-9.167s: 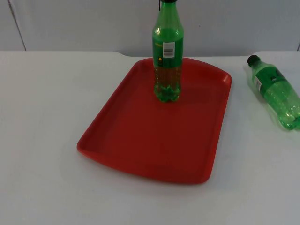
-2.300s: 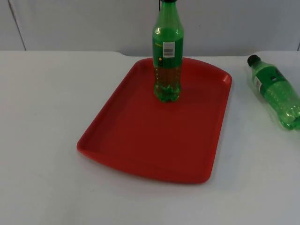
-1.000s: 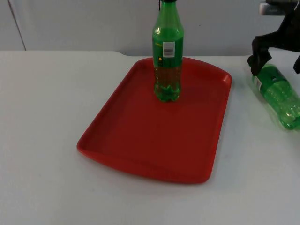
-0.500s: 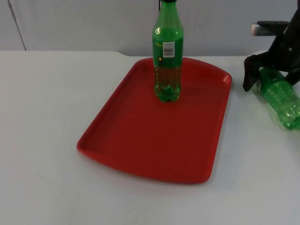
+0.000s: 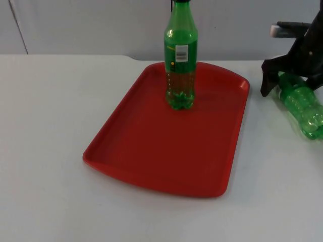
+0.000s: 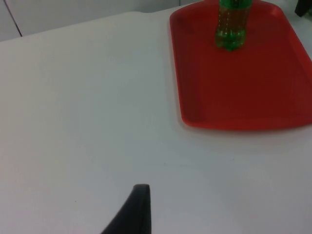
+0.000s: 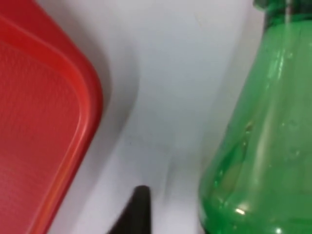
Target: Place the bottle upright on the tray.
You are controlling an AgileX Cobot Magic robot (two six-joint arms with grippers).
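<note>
A green bottle [image 5: 303,105] lies on its side on the white table, right of the red tray [image 5: 161,151], with its neck toward the back. My right gripper [image 5: 291,76] is open and straddles the bottle's neck end, its left finger [image 5: 265,83] between bottle and tray. The right wrist view shows the lying bottle [image 7: 263,136] close beside one black fingertip [image 7: 139,209], with the tray's corner [image 7: 39,112] on the other side. A second green bottle [image 5: 180,60] stands upright on the tray's far part. My left gripper [image 6: 139,212] waits above bare table, well away from the tray [image 6: 253,92].
The grey partition wall [image 5: 91,25] closes the table at the back. The upright bottle [image 6: 232,24] occupies the tray's far end; the tray's near half is bare red surface. White table lies open left of and in front of the tray.
The right arm came in from the upper right and lowered over the lying bottle's neck, shifting slightly left. Over the last half second it barely moved. Both bottles and the tray stayed put.
</note>
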